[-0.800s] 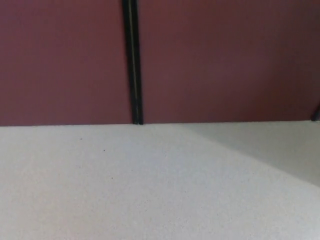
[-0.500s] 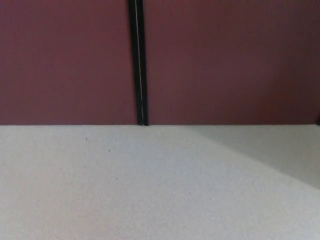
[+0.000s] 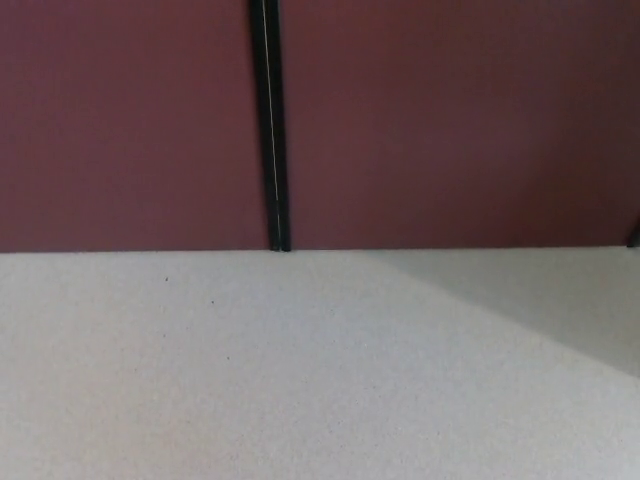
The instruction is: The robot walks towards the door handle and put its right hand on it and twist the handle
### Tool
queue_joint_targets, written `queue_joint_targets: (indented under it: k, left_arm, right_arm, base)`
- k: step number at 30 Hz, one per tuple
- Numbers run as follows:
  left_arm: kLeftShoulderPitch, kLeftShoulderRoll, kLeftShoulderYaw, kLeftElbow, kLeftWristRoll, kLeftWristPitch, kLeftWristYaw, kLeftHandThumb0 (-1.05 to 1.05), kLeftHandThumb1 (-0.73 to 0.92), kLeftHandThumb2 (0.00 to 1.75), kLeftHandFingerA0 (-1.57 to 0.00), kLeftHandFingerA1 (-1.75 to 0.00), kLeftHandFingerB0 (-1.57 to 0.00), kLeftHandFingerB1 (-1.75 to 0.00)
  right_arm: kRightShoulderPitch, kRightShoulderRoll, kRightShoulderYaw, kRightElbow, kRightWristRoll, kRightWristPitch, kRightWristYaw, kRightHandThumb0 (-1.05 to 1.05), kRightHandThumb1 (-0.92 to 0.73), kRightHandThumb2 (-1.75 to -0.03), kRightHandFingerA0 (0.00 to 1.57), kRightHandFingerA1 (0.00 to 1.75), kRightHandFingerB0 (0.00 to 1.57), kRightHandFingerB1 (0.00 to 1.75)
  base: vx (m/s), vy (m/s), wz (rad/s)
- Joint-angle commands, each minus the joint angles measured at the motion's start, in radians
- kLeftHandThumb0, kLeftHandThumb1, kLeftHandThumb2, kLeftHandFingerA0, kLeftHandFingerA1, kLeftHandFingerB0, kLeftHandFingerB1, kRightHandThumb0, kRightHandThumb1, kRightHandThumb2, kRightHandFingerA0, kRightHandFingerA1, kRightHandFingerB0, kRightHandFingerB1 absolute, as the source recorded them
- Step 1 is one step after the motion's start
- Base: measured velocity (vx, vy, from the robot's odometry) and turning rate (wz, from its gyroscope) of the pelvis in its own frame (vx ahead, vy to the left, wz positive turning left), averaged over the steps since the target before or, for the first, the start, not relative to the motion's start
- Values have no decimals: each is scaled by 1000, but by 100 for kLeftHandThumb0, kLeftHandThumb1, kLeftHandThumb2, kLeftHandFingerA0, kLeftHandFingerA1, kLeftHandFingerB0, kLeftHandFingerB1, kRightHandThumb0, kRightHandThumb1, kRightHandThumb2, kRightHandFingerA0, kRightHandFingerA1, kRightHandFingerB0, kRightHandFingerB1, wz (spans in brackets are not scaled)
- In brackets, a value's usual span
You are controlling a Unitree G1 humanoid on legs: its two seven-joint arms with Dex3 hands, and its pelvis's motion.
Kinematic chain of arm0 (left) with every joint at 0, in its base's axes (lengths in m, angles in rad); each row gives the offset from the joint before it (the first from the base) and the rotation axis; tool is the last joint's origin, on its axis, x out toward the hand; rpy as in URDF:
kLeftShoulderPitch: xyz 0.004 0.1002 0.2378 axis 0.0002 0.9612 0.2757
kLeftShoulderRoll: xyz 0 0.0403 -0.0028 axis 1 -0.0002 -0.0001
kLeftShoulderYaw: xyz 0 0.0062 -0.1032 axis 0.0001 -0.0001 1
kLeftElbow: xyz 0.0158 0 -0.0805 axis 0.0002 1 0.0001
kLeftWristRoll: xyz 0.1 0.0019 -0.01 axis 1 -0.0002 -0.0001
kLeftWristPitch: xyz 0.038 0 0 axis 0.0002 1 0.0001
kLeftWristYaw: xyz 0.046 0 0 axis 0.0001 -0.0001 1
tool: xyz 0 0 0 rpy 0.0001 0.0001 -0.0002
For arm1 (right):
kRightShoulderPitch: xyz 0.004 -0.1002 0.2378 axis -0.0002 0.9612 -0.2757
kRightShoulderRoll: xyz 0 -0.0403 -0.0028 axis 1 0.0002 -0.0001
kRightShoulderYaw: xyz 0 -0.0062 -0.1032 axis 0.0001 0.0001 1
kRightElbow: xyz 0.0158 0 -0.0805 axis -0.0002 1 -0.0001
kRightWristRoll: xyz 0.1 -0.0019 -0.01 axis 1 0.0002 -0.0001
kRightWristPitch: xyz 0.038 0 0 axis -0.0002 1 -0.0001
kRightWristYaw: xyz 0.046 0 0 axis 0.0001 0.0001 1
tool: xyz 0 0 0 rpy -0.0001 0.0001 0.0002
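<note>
**Door Surface Being Faced, Handle Out Of Sight**

While the lower part of a dark red door point(image 3: 450, 120) is being shown in the head view, no door handle is being shown anywhere in it; where the handle sits cannot be told, though it is probably being kept above the top edge of the picture. A black vertical seam point(image 3: 270, 130) is being seen running down between two red panels, ending where the pale speckled floor point(image 3: 250, 370) is being met. A greyer shaded wedge is being cast across the floor at lower right.

Neither the left hand nor the right hand is being shown, so whether their fingers are spread, pressed together or pinching anything cannot be told.

As a judgement only, the approach is being treated as under way or nearly done, with the reach not yet begun. A door handle of the usual kind is being expected to be rigid metal, smooth and somewhat slippery, sprung so that some resistance is being offered against the twist, and not fragile. Hold is best being taken by wrapping the thumb and both thick fingers of the right hand around the free end of the lever, away from its pivot, so that leverage is being gained and slipping is being limited.
</note>
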Motion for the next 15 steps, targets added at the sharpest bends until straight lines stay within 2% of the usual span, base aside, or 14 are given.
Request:
queue_joint_targets:
  k: [1,2,3,10,15]
  left_arm:
    - [10,9,-10,7,7,-15,-8,-30,62,59,-64,-49,-45,-39]
    - [5,9,-16,13,13,-7,-2,-30,62,59,-66,-50,-45,-39]
    - [5,10,-17,13,13,-7,-1,-30,62,59,-66,-50,-45,-39]
    - [7,10,-16,15,6,-11,1,-30,62,59,-65,-49,-45,-39]
    - [1,10,-16,11,5,-10,2,-30,62,59,-62,-48,-45,-39]
  right_arm:
    - [11,7,5,4,1,-17,-14,-35,-55,-74,68,55,50,49]
    - [10,9,1,7,4,-10,-10,-36,-53,-74,68,55,50,49]
    - [11,9,2,7,3,-11,-10,-36,-53,-74,69,56,50,49]
    - [8,9,16,7,-7,-3,-17,-38,-53,-74,69,56,50,49]
    - [5,7,20,7,-3,-1,-13,-37,-54,-74,69,56,49,48]
  base:
    - [0,0,0]
    - [0,0,0]
    - [242,-10,-110]
    - [57,-78,13]
    - [57,190,-4]
